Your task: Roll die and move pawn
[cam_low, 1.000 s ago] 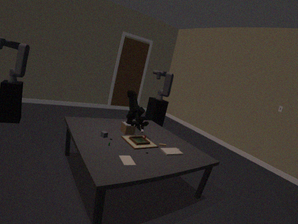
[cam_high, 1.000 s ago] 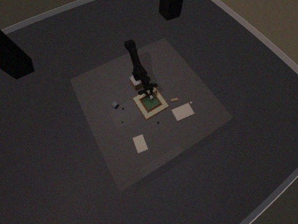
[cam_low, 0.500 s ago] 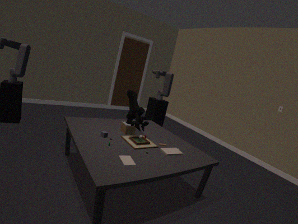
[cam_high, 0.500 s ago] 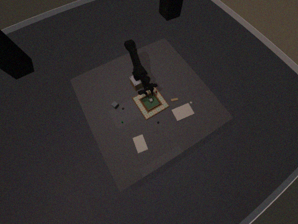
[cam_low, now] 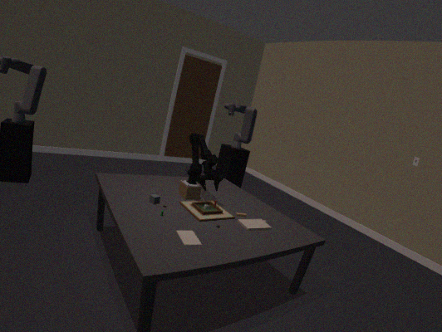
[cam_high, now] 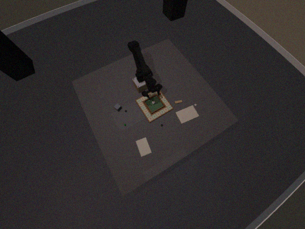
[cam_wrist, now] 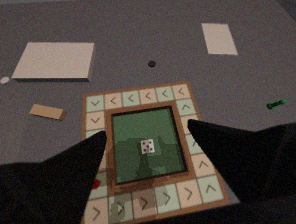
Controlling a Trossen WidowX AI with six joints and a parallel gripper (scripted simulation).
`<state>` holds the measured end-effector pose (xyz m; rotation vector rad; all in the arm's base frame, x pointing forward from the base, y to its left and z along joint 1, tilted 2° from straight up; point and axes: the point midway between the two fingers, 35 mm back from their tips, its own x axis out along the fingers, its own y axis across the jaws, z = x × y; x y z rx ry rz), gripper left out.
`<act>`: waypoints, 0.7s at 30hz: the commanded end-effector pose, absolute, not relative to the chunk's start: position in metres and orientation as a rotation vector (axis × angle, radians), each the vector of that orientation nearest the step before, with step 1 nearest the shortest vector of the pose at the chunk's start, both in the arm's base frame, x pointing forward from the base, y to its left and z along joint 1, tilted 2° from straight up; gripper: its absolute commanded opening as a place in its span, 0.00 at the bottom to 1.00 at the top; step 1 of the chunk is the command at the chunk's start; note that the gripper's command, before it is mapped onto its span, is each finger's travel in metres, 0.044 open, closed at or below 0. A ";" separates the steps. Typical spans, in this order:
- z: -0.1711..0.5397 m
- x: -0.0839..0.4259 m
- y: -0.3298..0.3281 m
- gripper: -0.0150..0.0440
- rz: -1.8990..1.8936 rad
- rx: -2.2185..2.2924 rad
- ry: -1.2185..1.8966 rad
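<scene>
My gripper [cam_high: 154, 97] [cam_low: 210, 188] [cam_wrist: 147, 128] is open and empty above the tray, its fingers wide apart. The white die [cam_high: 153, 102] [cam_low: 206, 206] [cam_wrist: 147, 146] is at the dice tray [cam_wrist: 125, 122] [cam_high: 156, 108], clear of both fingers; its upper face seems to show five pips, but the picture is grainy. I cannot tell whether it lies still. The board [cam_high: 147, 114] [cam_low: 226, 216] [cam_wrist: 113, 100] has arrowed squares around the tray. The red pawn [cam_low: 215, 202] [cam_wrist: 95, 185] stands on a square in the left column of the wrist view, partly hidden by the left finger.
An orange block [cam_high: 178, 101] [cam_low: 241, 214] [cam_wrist: 47, 111] and pale slab [cam_high: 187, 114] [cam_low: 254, 224] [cam_wrist: 55, 61] lie beside the board. A pale sheet [cam_high: 143, 146] [cam_wrist: 219, 39], dark disc [cam_high: 161, 125] [cam_wrist: 152, 63], green piece [cam_wrist: 275, 104] and grey cube [cam_high: 117, 107] [cam_low: 154, 198] lie around. A box [cam_low: 190, 191] stands behind.
</scene>
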<state>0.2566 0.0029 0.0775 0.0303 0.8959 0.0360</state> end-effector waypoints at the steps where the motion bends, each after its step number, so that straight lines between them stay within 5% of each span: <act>1: 0.069 0.263 0.003 1.00 0.039 0.023 1.081; 10: 0.044 0.272 0.005 1.00 0.046 0.011 1.484; 15: 0.046 0.272 0.005 1.00 0.045 0.019 1.445; 21: 0.034 0.255 0.048 0.73 -0.144 0.244 1.483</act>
